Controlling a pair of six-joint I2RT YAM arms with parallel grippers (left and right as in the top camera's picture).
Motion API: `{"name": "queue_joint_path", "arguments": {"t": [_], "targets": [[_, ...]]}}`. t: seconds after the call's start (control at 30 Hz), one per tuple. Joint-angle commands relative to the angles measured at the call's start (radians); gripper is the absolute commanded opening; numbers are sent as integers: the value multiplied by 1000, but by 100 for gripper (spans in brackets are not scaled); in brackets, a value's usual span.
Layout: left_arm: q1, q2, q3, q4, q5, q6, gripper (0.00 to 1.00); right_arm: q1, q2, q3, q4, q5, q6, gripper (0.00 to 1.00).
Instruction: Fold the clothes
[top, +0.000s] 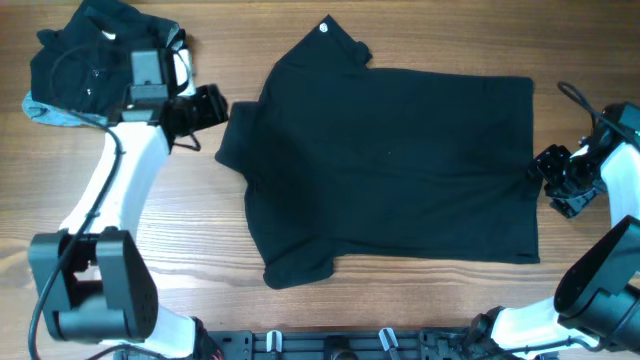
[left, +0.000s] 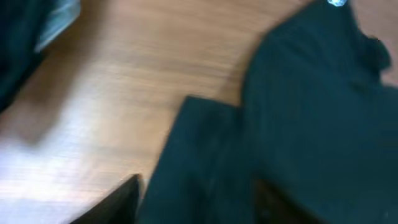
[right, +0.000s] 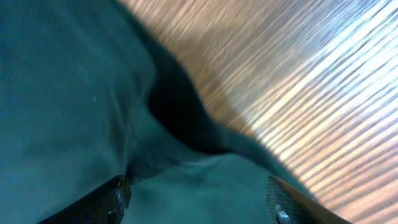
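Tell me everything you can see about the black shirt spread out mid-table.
The black shirt looks like soft fabric, spread mostly flat on the wooden table. One short sleeve, bearing a small white tag, points to the far edge; the collar end sticks out near the left gripper. The right gripper sits at its hem, jaws open.

The surface (top: 400, 300) is light wood with a plain grain, smooth, and in the right wrist view it takes a bright sheen. The shirt (top: 400, 160) is black cloth, matt and soft, faintly wrinkled, with a small white tag (top: 325, 27). The stack (top: 80, 60) is the same matt black cloth with a light grey-blue edge. The left arm (top: 130, 170) has a smooth white shell like plastic, slightly glossy. The left pincer (top: 208, 107) and right pincer (top: 548, 175) are black and matt.
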Motion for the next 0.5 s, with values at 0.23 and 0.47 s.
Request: {"name": "queue_joint_path", "arguments": {"t": [0.23, 0.47], "targets": [[-134, 340, -5, 170, -61, 106, 7, 2, -109, 21, -149, -264, -157, 76], [-45, 345, -4, 162, -235, -48, 14, 1, -108, -105, -95, -200, -92, 81]]}}
